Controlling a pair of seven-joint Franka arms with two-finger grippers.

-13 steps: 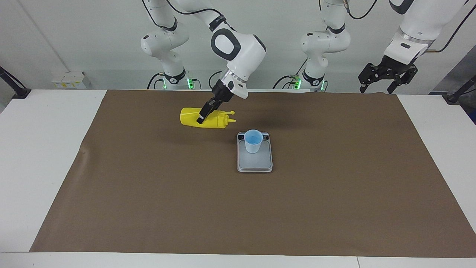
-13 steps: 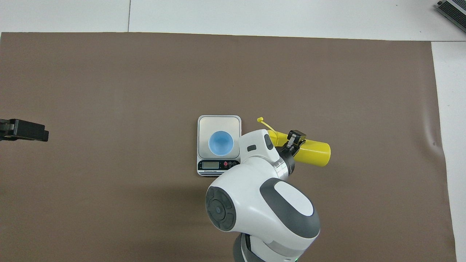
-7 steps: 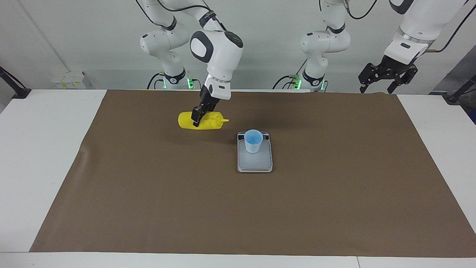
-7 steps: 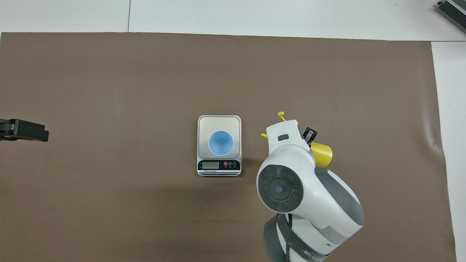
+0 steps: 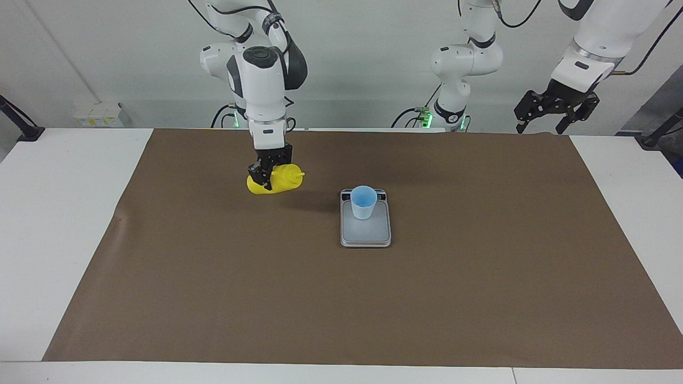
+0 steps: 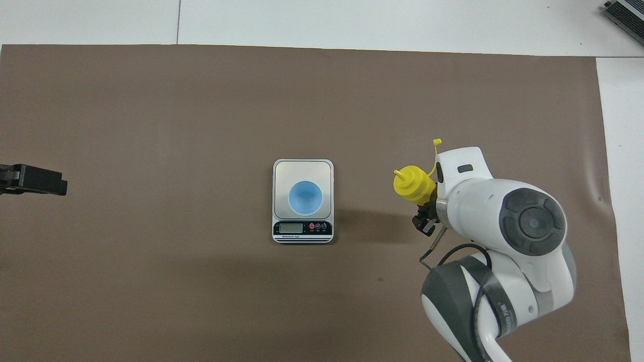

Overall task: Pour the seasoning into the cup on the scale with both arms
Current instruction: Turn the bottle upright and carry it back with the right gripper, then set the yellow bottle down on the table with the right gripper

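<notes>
Carried away from cup [image 5: 363,202], bottle [image 5: 277,180] in right tool [image 5: 268,172].

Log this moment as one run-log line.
right gripper: shut on seasoning bottle, tilted above mat | left gripper: waiting raised at its table end | cup: upright on scale

A white bench [image 5: 64,213] carries a brown mat [image 5: 341,298] across its centre. A plain pale wall [image 5: 122,48] fills the upper frame. Lighting is even.
</notes>
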